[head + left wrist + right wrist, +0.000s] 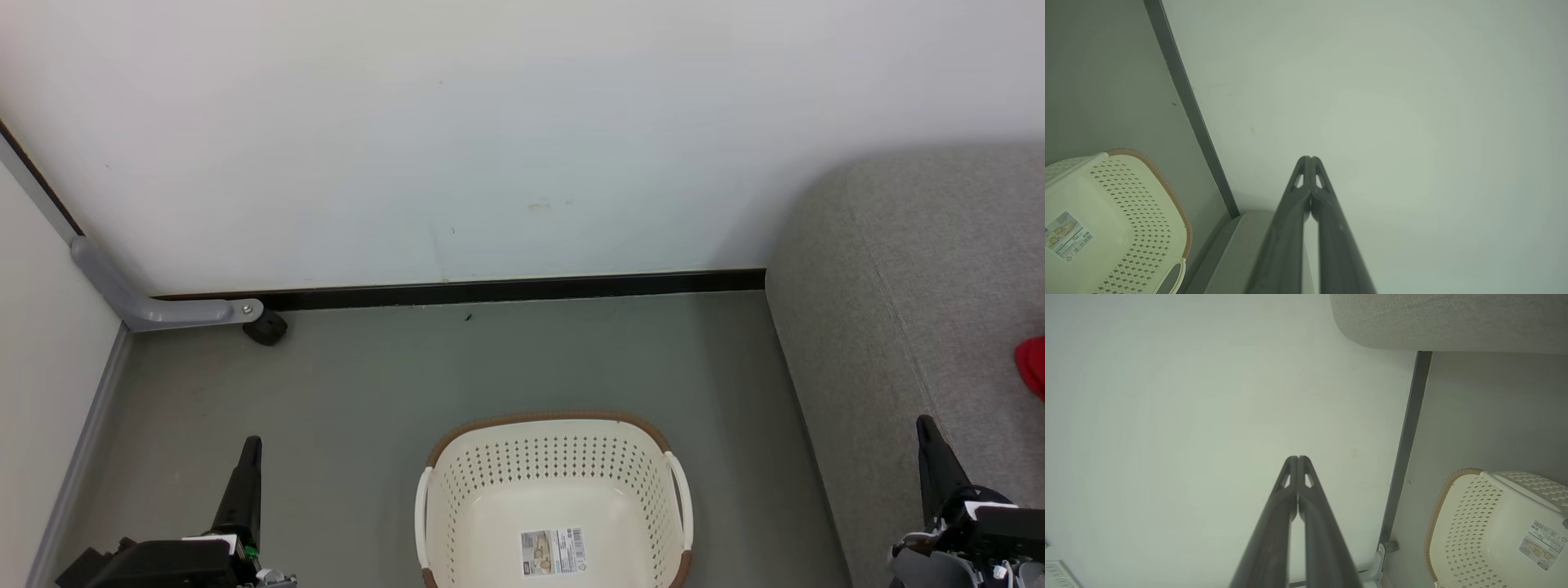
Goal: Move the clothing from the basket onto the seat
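Apparently both grippers are clenched on nothing. The left gripper [251, 445] is left of the basket [555, 457] and the right gripper [925, 425] is over the seat [914, 286]. The basket stands upright between them, mouth upward. A red corner of the clothing [1033, 366] lies on the seat beyond the right gripper; its long axis I cannot tell. I think a garment could be missed in the basket's cut-off near part.
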